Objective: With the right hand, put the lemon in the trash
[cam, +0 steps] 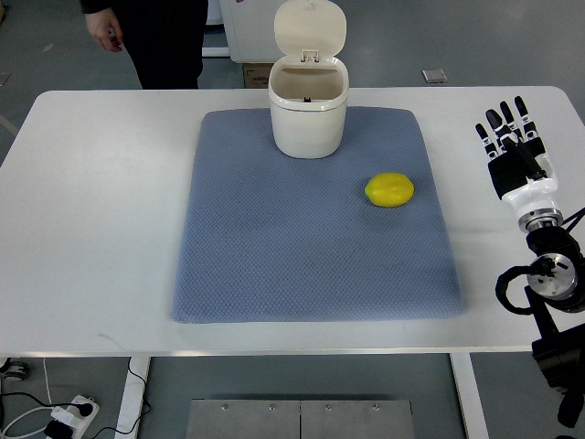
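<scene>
On the white table [91, 229] lies 1 blue-grey mat [311, 265], and on that mat are 2 things: 1 lemon [389, 190] and 1 cream trash bin [309, 117]. The lemon sits on the mat's right half, near its right edge, lying on its side with nothing touching it. The bin stands upright at the mat's far edge, about midway across, with its hinged lid [311, 29] flipped up and back so the mouth is open; the inside looks bare as far as can be seen. Bin and lemon are well apart, the lemon nearer the robot and to the right. Only 1 robot hand shows, the right hand [514, 146], which is over the table's right margin, off the mat and clear of the lemon. Its dark fingers [501, 123] are stretched out straight and slightly fanned, pointing away from the robot; they hold nothing and touch nothing. The forearm and cabling run down the right edge. At the far left, beyond the table, 1 person in dark clothing [164, 37] stands with a hand [108, 35] hanging beside them. Below the table's near-left edge, 1 power strip [71, 413] lies on the floor.
</scene>
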